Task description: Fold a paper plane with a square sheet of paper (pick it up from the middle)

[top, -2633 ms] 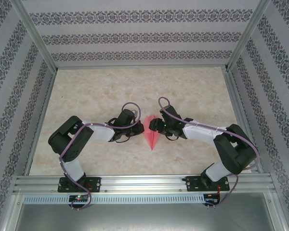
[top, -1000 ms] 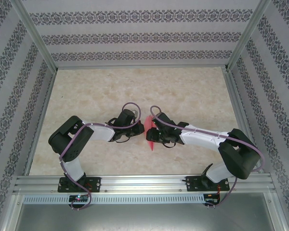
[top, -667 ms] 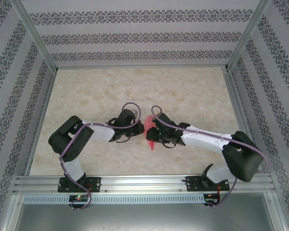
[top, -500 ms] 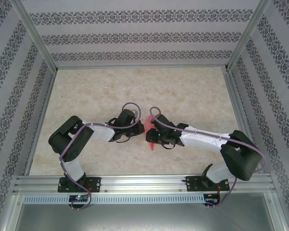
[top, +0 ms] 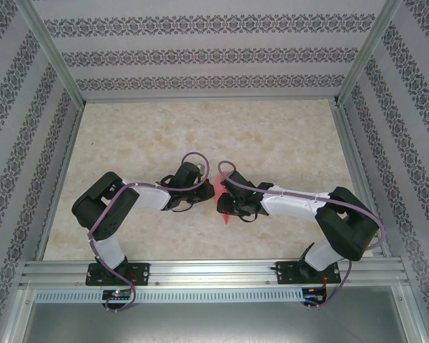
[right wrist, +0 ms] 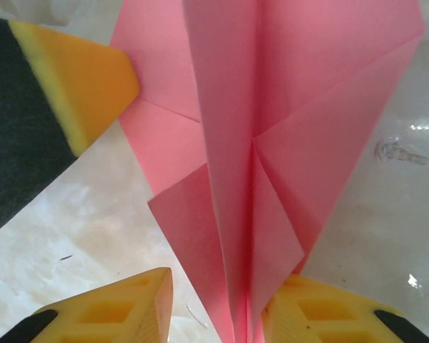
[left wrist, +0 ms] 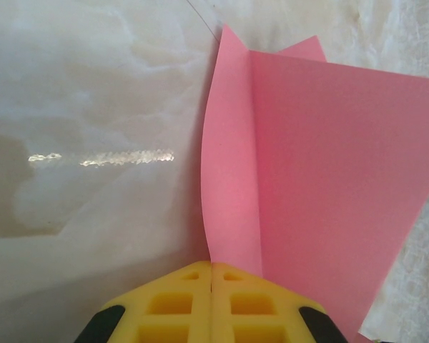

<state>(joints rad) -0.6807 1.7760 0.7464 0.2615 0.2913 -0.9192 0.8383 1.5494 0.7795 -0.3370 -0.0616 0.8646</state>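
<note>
The pink paper plane (top: 225,214) lies on the marbled table between both arms, its sharp tip toward the near edge. My left gripper (left wrist: 211,266) is shut on one edge of the paper plane (left wrist: 329,164), a flap rising straight out of the pinched yellow fingers (left wrist: 179,304). My right gripper (right wrist: 218,286) is open and straddles the centre ridge of the paper plane (right wrist: 300,143). That ridge lies against the right finger, with a gap to the left finger (right wrist: 121,307). From above, the left gripper (top: 206,191) and right gripper (top: 224,202) almost meet over the paper.
The left arm's finger (right wrist: 71,78) stands close at the upper left of the right wrist view, touching the paper's left edge. Aluminium frame posts and patterned walls (top: 200,53) enclose the table (top: 272,136); a metal rail (top: 214,275) runs along the near edge.
The right arm has slid over the paper toward the near edge, and its jaws have narrowed a little. The left arm has held still, shut on the paper.
</note>
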